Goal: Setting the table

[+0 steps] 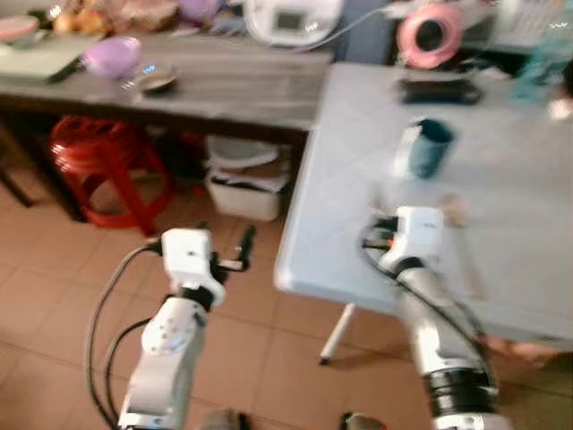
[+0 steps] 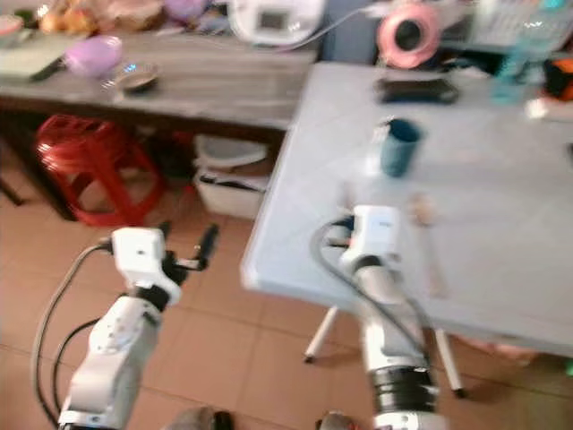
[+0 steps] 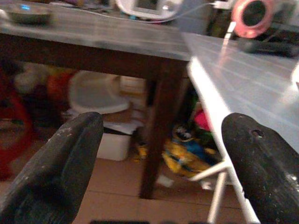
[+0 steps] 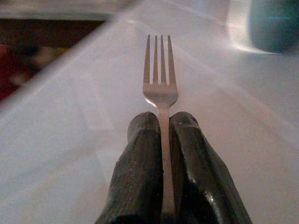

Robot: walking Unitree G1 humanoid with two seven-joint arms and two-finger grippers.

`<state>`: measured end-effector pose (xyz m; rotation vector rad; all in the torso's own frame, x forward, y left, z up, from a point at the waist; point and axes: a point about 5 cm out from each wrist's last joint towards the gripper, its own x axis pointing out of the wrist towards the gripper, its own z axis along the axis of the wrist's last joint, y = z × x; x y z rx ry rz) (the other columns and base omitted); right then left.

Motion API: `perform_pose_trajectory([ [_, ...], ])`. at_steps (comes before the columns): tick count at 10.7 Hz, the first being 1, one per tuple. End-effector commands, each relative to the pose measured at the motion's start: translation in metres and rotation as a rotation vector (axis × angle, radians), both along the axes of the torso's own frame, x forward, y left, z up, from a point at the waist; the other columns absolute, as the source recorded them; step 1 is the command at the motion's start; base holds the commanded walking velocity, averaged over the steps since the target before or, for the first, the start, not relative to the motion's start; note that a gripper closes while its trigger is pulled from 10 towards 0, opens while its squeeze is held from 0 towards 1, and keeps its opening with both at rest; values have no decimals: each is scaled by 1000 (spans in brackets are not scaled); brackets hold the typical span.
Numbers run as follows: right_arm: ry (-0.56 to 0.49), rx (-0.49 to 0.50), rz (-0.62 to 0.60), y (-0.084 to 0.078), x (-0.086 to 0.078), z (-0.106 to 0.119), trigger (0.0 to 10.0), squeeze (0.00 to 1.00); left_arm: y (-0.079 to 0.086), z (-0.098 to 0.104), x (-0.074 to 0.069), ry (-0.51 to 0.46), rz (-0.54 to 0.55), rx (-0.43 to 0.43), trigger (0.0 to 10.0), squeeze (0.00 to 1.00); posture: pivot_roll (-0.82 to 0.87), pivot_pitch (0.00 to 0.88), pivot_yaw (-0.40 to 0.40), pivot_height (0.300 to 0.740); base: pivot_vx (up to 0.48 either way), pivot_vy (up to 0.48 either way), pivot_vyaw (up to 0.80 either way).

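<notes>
My right gripper [image 4: 161, 125] is shut on the handle of a silver fork [image 4: 160, 79]. The fork's tines point forward just above the light blue table [image 1: 349, 143]. In the left eye view the right wrist [image 1: 416, 235] hangs over the table's near left corner. A dark blue mug [image 1: 430, 148] stands upright further back on the table, beyond the fork. My left gripper [image 3: 161, 123] is open and holds nothing. It sits over the tiled floor to the left of the table, fingers [image 1: 243, 244] pointing toward the table edge.
A dark wooden table [image 1: 224, 85] at the back left carries a purple bowl [image 1: 112, 55], a small metal dish [image 1: 157, 81] and a white appliance [image 1: 291, 18]. Under it stand a red stool [image 1: 98, 161] and a white bin [image 1: 243, 184]. A pink round object [image 1: 430, 34] and a black device [image 1: 440, 91] lie at the blue table's far end.
</notes>
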<state>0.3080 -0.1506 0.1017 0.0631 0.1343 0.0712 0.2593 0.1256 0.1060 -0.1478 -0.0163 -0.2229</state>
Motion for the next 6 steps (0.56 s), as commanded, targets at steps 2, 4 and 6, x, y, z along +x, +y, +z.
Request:
perform_pose_trajectory([
  [2, -90, 27, 1, -2, 3, 19, 0, 0, -2, 2, -3, 3, 2, -9, 10000, 0, -31, 133, 49, 740, 0, 446, 0],
  [4, -152, 42, -15, -3, -1, 26, 0, 0, -2, 5, -6, -26, -13, 11, 10000, 0, -29, 148, 46, 740, 186, 364, 0],
  [6, -195, 38, -6, -1, -1, 34, 0, 0, -6, 5, -8, -25, -47, -6, 10000, 0, -35, 154, 48, 740, 394, 274, 0],
])
